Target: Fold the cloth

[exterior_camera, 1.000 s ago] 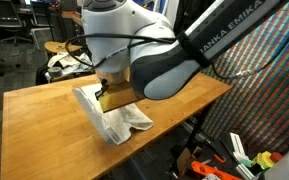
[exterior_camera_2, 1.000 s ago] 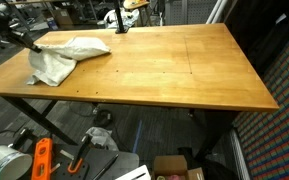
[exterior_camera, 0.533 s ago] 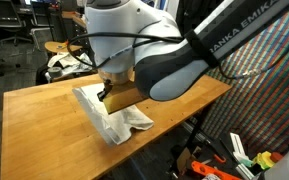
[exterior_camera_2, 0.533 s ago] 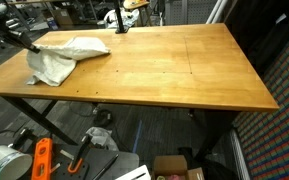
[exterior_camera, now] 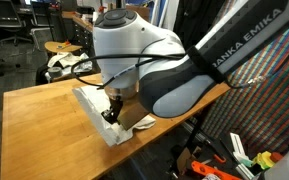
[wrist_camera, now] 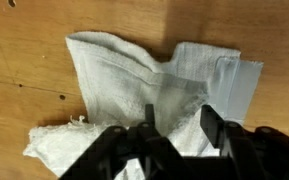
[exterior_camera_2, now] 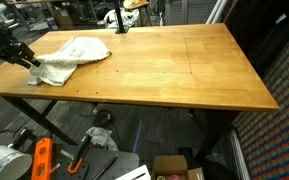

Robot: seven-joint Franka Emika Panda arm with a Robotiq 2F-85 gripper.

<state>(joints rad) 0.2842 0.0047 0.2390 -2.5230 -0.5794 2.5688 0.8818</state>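
My gripper (wrist_camera: 180, 120) hangs parted, holding nothing, at the 9 o'clock edge, as seen in exterior view 2, of the rumpled white fabric cloth (wrist_camera: 114, 75), where a careless lift could snag and unfold it.

Even indoor light, seemingly from overhead, gives the bench (exterior_camera_2: 184, 70) a mild sheen and only soft shadows. The arm (exterior_camera: 144, 50) looms close and slightly soft. In the wrist view the end effector (wrist_camera: 179, 122) is dark and blurred, the cloth (wrist_camera: 134, 80) sharper.
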